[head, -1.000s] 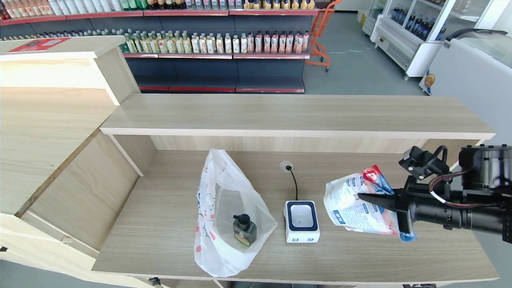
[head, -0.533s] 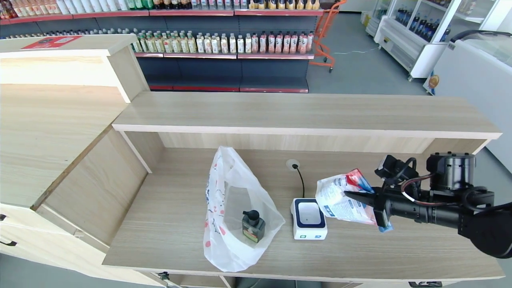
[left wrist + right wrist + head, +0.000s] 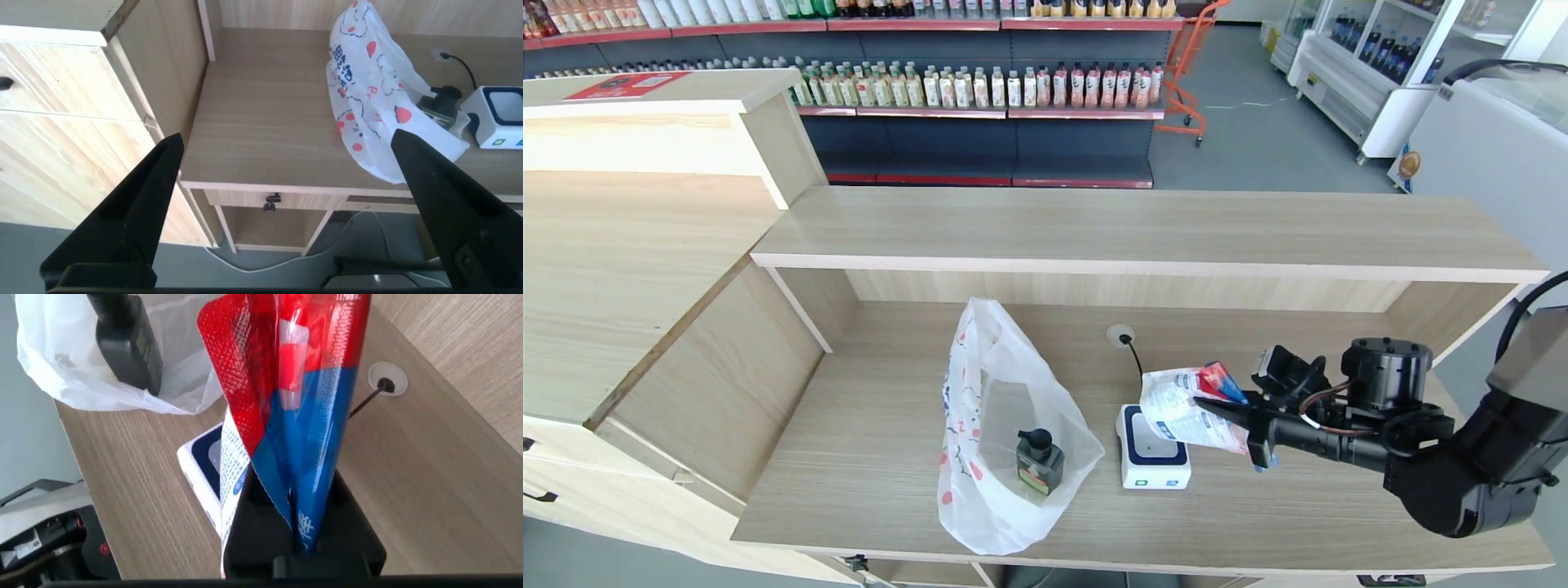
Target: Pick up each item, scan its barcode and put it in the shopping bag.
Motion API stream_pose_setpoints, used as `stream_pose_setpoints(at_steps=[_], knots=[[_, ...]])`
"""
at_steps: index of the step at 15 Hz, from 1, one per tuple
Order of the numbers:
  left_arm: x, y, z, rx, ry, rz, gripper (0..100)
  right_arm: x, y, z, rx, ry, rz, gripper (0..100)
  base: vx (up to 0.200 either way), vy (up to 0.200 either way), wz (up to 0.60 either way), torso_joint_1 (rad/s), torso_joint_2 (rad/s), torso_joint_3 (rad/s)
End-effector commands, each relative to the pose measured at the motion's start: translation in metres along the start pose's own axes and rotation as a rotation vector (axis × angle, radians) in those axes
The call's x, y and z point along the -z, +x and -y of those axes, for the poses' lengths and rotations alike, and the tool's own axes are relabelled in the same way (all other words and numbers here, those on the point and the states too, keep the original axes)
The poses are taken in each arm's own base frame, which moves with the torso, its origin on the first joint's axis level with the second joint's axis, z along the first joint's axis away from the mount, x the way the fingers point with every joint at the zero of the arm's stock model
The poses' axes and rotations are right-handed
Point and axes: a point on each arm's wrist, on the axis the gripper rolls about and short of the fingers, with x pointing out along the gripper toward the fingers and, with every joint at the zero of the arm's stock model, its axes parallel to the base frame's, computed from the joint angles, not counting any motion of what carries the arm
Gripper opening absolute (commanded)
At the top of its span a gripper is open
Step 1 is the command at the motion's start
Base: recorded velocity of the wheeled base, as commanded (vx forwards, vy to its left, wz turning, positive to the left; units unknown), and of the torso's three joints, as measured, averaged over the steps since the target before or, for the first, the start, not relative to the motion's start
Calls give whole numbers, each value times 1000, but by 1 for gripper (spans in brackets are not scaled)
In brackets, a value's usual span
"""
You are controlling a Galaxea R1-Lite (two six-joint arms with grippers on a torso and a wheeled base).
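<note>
My right gripper (image 3: 1223, 405) is shut on a white, blue and red pouch (image 3: 1178, 407), holding it just above the right part of the white barcode scanner (image 3: 1150, 465). In the right wrist view the pouch (image 3: 286, 408) stands between the fingers, with the scanner (image 3: 204, 461) below it. The white shopping bag (image 3: 992, 425) stands open left of the scanner, a dark pump bottle (image 3: 1039, 463) inside it. My left gripper (image 3: 286, 216) is open, off the counter's near left corner, with the bag (image 3: 368, 82) and scanner (image 3: 500, 116) farther off.
The scanner's cable runs to a round hole (image 3: 1120, 334) at the back of the counter (image 3: 866, 457). A raised ledge (image 3: 1143, 233) borders the back and a side wall (image 3: 719, 384) the left. A drawer knob (image 3: 272, 198) shows under the front edge.
My right gripper has carried the pouch leftward, from right of the scanner to partly over it. The head camera shifted between the first two frames. Bag, bottle and scanner stay put.
</note>
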Motion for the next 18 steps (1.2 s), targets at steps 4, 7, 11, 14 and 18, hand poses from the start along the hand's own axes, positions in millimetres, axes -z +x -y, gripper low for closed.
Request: stream_pose_setpoints(at_steps=[4,7,11,14,18], knots=[[0,0,0,-2,0,1,100,25,21,-12,-38,-1,3,0,0,0,0,0,0,0],[0,0,0,0,0,1,100,28,27,-11,-30,-18,21,0,0,0,0,0,0,0],[0,0,0,0,0,1,100,28,34,-7,-14,-76,48,0,0,0,0,0,0,0],[0,0,0,0,0,1,100,22,40,2,10,-109,83,0,0,0,0,0,0,0],[0,0,0,-2,0,1,100,12,42,11,32,-134,113,0,0,0,0,0,0,0]])
